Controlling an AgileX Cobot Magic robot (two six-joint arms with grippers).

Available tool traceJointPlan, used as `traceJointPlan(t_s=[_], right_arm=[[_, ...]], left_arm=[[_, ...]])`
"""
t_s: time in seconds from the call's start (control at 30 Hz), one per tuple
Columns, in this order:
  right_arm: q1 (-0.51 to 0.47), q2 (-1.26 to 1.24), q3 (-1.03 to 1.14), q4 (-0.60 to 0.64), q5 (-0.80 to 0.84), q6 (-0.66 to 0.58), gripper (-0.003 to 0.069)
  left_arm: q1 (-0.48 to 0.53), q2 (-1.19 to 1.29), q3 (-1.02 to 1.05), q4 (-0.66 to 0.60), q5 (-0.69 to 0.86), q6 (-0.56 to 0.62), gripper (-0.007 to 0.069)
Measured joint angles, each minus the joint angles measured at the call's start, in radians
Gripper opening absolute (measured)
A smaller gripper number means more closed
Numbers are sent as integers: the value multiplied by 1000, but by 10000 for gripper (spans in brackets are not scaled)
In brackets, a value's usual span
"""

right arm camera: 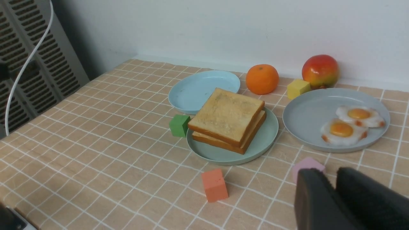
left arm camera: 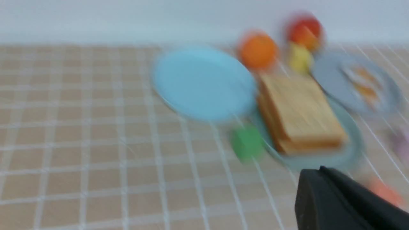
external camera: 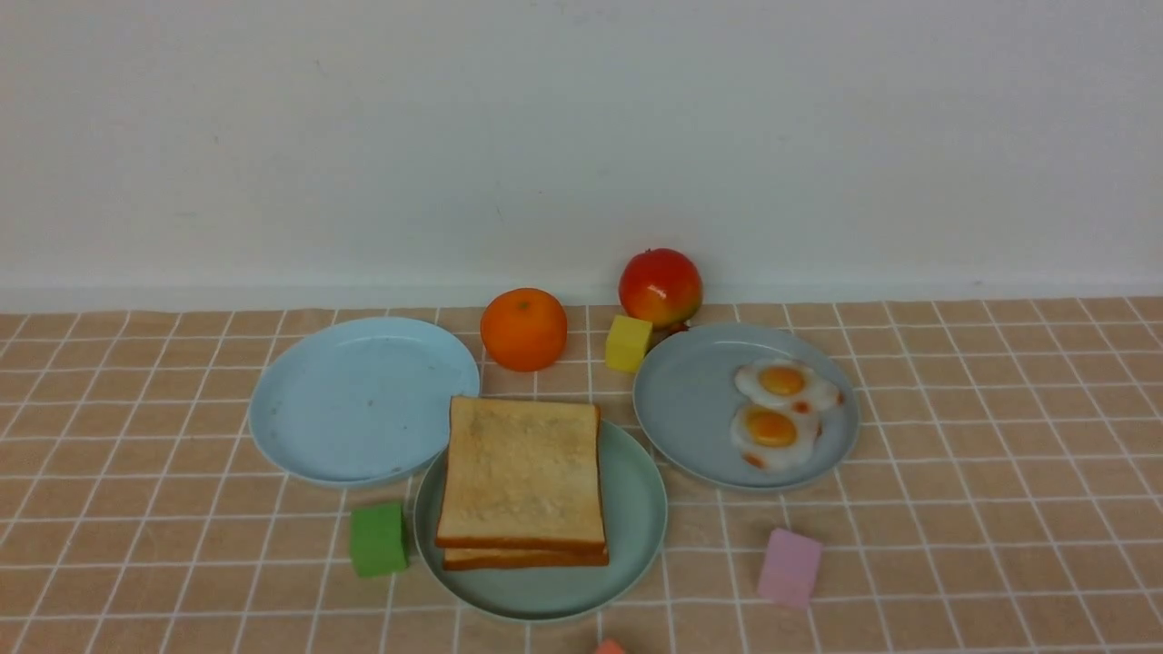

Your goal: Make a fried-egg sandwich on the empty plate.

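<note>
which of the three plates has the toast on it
The mint-green plate, nearest the robot of the three: only it carries the stacked toast slices.

Left gripper [left arm camera: 321, 170] shut, fingertips together, facing twelve o'clock; right gripper [right arm camera: 332, 183] slightly parted, facing about eleven.

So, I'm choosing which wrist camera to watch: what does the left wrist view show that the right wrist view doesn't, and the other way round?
Only left wrist: the left gripper's fingertips close up.

Only right wrist: the right gripper, a slatted grey panel, a white cable and a dark object at the picture's edge, too cut off to name.

Both: the toast, fried eggs, three plates, the orange, the red fruit, and green, yellow, pink and orange-red blocks.
</note>
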Motion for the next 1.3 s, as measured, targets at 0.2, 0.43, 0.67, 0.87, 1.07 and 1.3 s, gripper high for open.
traceJointPlan(t_s=[0.2,0.43,0.67,0.87,1.07,1.3], right_arm=[[0,0,0,1,2,0,134],[0,0,0,0,10,0,145],[0,0,0,0,11,0,150],[0,0,1,0,11,0,154],[0,0,1,0,11,0,163],[0,0,1,0,11,0,174]], left_arm=[[116,-69,328,123,-293,-191,-13],[110,-69,446,127,-287,-177,-8],[49,-69,446,129,-296,-140,-3],[19,-69,446,129,-299,-139,2],[19,-69,446,129,-300,-139,6],[19,-69,446,129,-300,-139,8]])
